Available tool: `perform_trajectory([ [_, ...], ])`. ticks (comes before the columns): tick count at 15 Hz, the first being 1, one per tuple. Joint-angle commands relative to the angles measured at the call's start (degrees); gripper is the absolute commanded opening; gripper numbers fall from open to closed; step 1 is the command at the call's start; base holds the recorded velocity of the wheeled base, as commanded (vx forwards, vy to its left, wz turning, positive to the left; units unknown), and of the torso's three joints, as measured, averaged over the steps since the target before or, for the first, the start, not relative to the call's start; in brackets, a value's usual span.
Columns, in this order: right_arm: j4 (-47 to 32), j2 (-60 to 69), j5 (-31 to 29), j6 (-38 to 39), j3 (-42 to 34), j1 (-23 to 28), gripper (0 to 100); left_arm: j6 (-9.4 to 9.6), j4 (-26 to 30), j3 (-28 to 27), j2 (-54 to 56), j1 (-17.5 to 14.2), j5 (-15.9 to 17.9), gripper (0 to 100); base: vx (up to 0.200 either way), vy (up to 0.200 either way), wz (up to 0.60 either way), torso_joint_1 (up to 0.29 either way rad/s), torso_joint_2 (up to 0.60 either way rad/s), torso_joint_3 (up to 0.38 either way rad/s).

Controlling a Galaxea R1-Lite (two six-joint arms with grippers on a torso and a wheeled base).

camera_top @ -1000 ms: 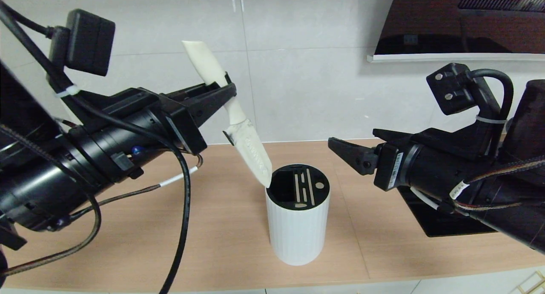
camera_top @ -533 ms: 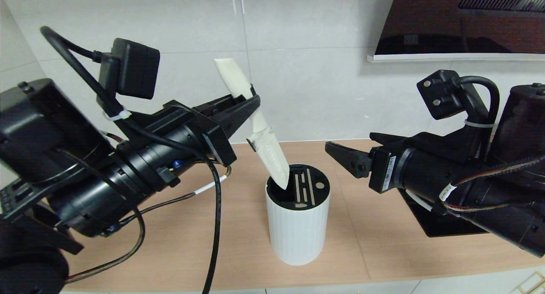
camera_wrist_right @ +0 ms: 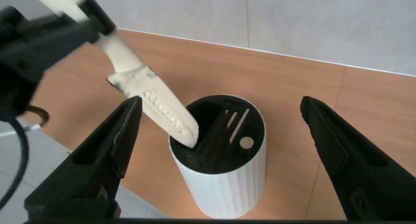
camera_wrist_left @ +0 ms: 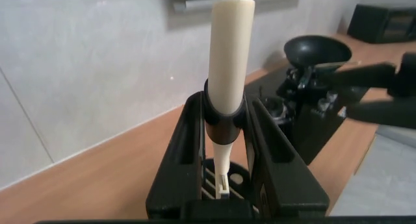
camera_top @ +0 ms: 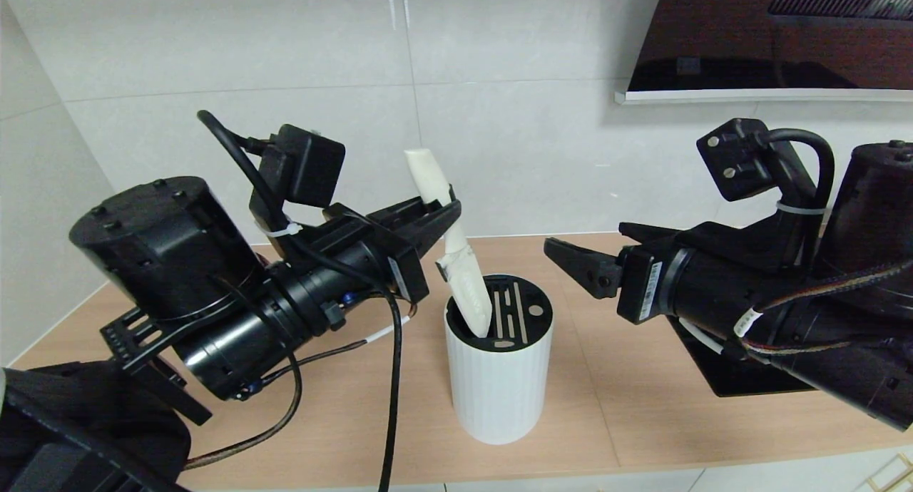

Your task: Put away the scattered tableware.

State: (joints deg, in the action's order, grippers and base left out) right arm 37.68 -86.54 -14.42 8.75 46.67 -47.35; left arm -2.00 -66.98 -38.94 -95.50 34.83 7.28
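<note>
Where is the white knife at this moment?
The knife is at the head view's centre, tilted, held by the left gripper, blade tip inside the top opening of the white holder.

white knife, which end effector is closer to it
Left. The left end effector is shut on the knife handle above the holder; the right end effector is open, apart from it across the holder.

knife (camera_top: 467, 285): white, tilted, handle up, blade tip inside the holder's top opening
holder (camera_top: 499, 385): white ribbed cylinder, black slotted top, upright on the counter (camera_top: 642, 421)
</note>
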Motion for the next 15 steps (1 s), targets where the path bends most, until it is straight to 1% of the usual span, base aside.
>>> perform_trajectory([
  [1, 0.11, -0.03, -0.08, 0.04, 0.09, -0.02, 100, -0.02, 0.00, 0.18, -1.09, -0.02, 0.02, 0, 0.000, 0.000, 0.00, 0.000, 0.00, 0.000],
  [5, 0.11, -0.03, -0.08, -0.05, 0.09, -0.02, 100, -0.20, -0.26, 0.09, -3.73, -0.02, -0.07, 0, 0.000, 0.000, 0.00, 0.000, 0.00, 0.000],
  [7, 0.20, 0.23, -0.08, -0.05, 0.18, 0.15, 100, -0.20, -2.02, 0.18, -5.31, -0.02, -0.07, 0, 0.000, 0.000, 0.00, 0.000, 0.00, 0.000],
  [9, 0.20, 0.23, -0.08, -0.05, 0.18, 0.15, 100, -0.20, -4.13, 0.18, -8.03, -0.02, -1.39, 0, 0.000, 0.000, 0.00, 0.000, 0.00, 0.000],
  [12, 0.20, 0.06, -0.08, -0.32, 0.27, 0.15, 100, -0.11, -5.97, 0.26, -10.67, -0.02, -2.00, 0, 0.000, 0.000, 0.00, 0.000, 0.00, 0.000],
  [15, 0.38, 0.23, -0.17, -1.11, 0.18, 0.94, 100, -0.20, -6.24, 1.06, -12.52, 0.42, -2.09, 0, 0.000, 0.000, 0.00, 0.000, 0.00, 0.000],
])
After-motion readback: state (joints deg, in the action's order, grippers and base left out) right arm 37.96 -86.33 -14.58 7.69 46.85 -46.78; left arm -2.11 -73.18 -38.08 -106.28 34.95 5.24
